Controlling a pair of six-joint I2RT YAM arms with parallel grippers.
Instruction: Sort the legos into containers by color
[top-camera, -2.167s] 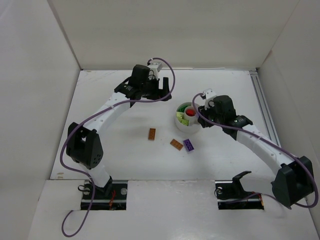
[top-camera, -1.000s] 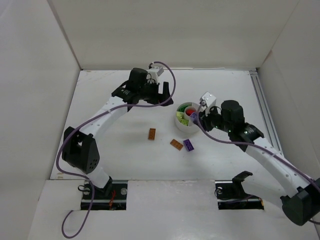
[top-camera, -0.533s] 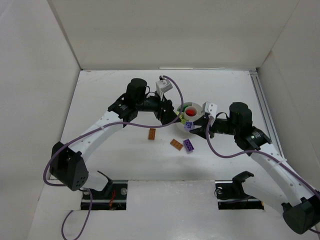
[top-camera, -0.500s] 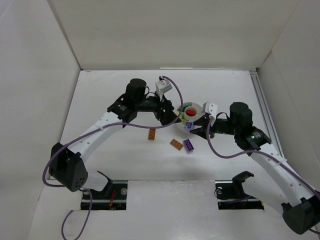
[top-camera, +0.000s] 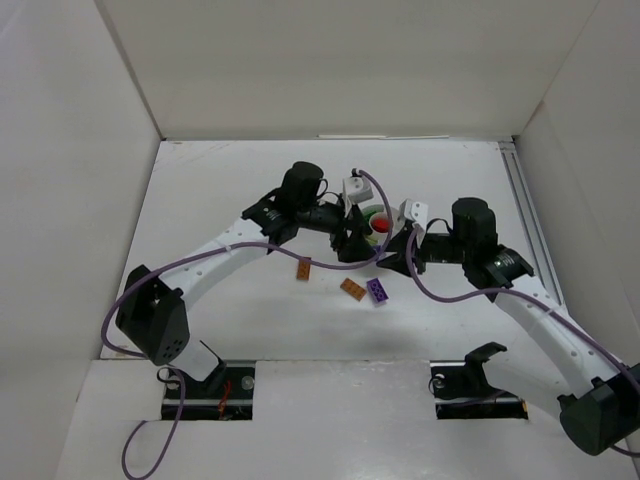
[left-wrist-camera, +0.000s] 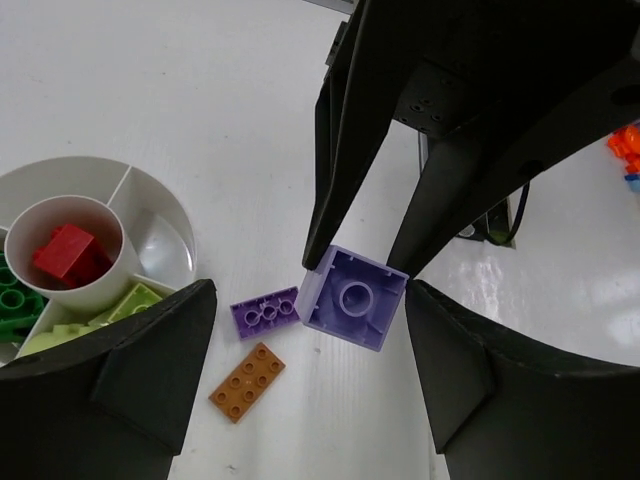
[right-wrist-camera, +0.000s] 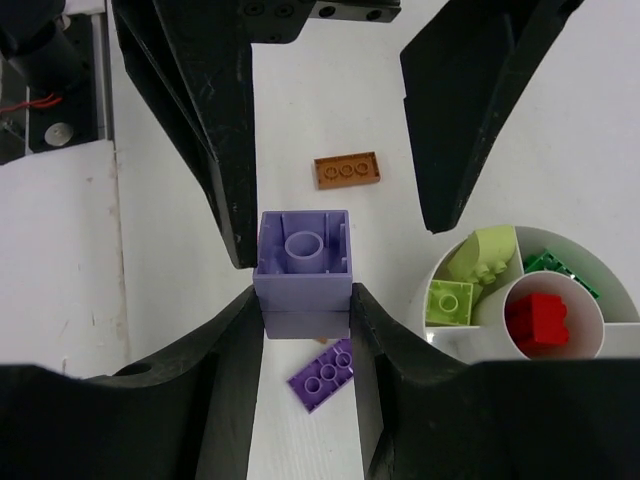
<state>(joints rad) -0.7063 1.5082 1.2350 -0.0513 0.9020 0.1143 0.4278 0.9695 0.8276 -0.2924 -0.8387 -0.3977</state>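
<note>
Left wrist view: we see the round white tub (left-wrist-camera: 160, 240) at left, with a red brick (left-wrist-camera: 65, 252) in its central cup. Green bricks (right-wrist-camera: 555, 268) sit in one wedge, yellow-green bricks (right-wrist-camera: 450, 300) in the wedge next to it. Just beside the tub, the right gripper (right-wrist-camera: 304, 305) pinches a purple square brick (left-wrist-camera: 352, 298), hollow side up, held above the table (top-camera: 220, 220). The left gripper (left-wrist-camera: 310, 300) has its jaws wide, one finger on each side of that brick, with gaps showing. Under them a purple plate (left-wrist-camera: 265, 312) and an orange-brown plate (left-wrist-camera: 247, 382) lie on the table. A second orange-brown plate (top-camera: 302, 270) lies apart, toward the left arm's side.
</note>
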